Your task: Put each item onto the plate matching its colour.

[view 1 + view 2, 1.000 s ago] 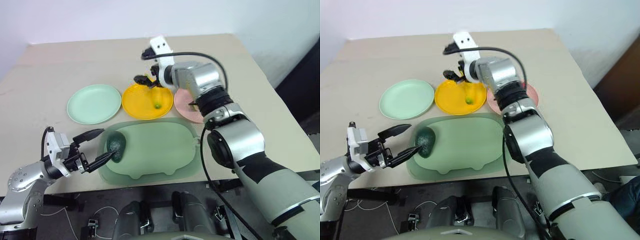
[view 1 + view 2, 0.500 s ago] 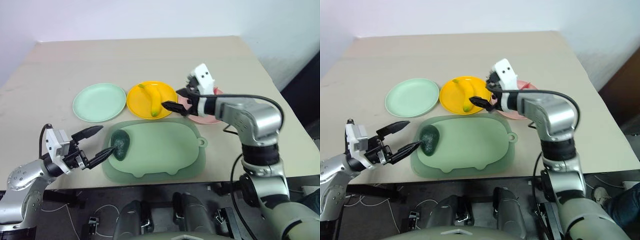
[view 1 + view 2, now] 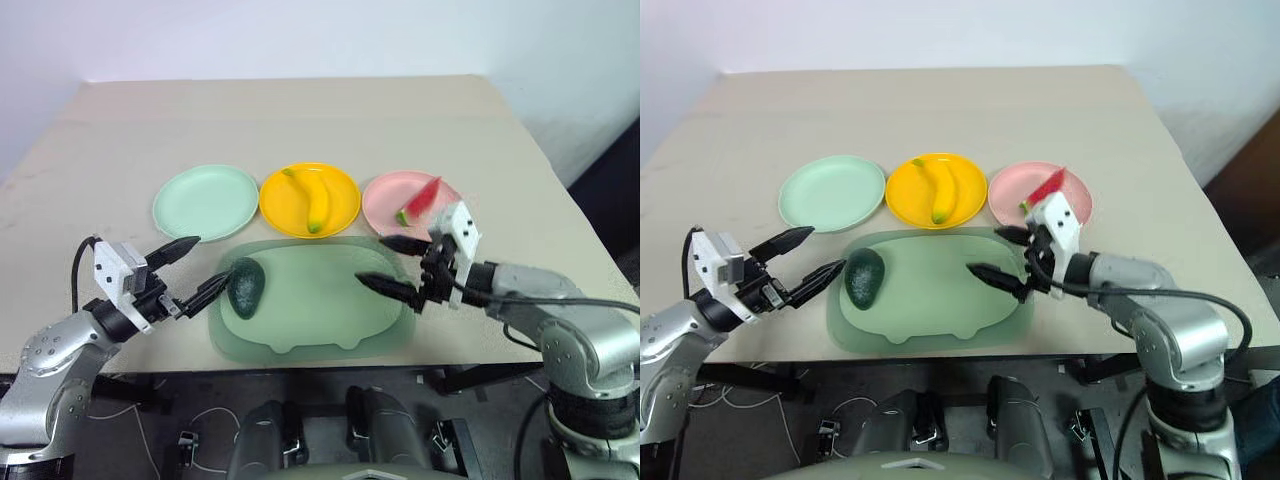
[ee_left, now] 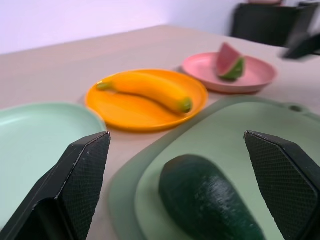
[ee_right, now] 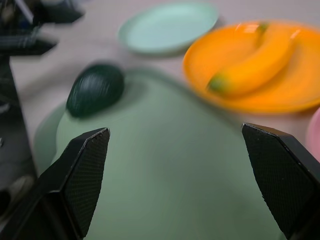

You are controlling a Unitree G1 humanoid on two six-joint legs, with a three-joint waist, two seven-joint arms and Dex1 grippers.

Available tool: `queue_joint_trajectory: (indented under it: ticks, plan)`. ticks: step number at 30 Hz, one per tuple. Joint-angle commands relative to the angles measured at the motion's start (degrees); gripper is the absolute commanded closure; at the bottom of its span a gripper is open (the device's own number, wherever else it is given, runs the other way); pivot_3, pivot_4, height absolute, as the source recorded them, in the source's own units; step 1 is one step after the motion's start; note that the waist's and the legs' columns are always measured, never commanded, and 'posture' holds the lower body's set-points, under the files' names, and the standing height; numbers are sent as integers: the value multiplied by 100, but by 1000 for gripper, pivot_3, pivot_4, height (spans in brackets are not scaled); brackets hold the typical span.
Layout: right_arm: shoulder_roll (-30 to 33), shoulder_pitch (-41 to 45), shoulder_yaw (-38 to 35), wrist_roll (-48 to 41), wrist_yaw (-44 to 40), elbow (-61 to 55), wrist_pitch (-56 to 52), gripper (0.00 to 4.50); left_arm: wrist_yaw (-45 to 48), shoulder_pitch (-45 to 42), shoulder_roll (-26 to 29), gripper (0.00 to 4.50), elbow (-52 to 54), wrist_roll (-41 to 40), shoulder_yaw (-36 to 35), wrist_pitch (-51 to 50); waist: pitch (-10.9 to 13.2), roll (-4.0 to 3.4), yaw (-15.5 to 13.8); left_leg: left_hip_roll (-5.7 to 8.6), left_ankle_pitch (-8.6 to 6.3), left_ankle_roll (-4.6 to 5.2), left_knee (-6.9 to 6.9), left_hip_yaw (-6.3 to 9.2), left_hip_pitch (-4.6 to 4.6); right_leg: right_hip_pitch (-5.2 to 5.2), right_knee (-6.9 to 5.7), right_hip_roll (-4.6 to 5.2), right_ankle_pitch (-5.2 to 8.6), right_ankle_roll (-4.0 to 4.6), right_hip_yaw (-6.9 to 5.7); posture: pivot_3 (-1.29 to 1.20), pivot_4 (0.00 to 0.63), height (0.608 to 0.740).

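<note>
The avocado [image 3: 244,287] lies on the left part of the translucent green tray [image 3: 330,330], off any plate. The banana [image 3: 311,196] lies on the yellow plate [image 3: 340,208]. The watermelon wedge [image 3: 419,200] lies on the pink plate [image 3: 385,195]. The mint green plate [image 3: 205,203] holds nothing. All rest on the worktop [image 3: 300,120]. The left gripper [image 3: 197,269] sits just beside the avocado, fingers spread wide, holding nothing. The right gripper [image 3: 393,267] hangs over the tray's right end, fingers spread wide, holding nothing.
</note>
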State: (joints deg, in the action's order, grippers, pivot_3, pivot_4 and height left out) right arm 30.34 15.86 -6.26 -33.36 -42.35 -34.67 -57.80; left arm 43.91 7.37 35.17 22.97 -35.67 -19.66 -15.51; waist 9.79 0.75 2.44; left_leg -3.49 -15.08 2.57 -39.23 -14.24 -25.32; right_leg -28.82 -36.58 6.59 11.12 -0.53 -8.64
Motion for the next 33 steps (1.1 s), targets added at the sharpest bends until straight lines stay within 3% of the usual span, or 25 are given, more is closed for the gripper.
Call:
queue_joint_trajectory:
  ticks: [1,8,16,26,33]
  plan:
    - [-36,17,-90,-312,-52,-283,396,35,-274,49,-20,0,328,-18,-92,-148,0,0,0,0,0,0,0,0,0,4,7,-2,-1,2,0,0,150,696]
    - [157,-182,-16,-725,-516,-391,960,35,-902,121,-163,0,624,197,-45,-370,0,1,-19,-1,-6,10,6,9,1,26,43,-8,-5,6,-8,0,150,696]
    - [480,-363,397,-507,-697,-419,1608,35,-639,118,-48,0,23,-98,-321,-615,0,1,-21,-2,-7,11,6,13,3,26,46,-10,-4,6,-11,0,150,696]
    - [382,-147,690,-155,-327,-55,1999,35,-1265,-59,-731,0,882,47,816,-1004,0,3,-50,-2,-7,11,6,14,2,30,50,-7,-5,7,-12,0,150,696]
    - [374,4,744,-26,-223,110,2086,35,-1292,-346,-867,0,351,240,1147,-990,0,3,-44,-1,-6,10,5,15,4,30,45,-9,-5,7,-12,0,150,696]
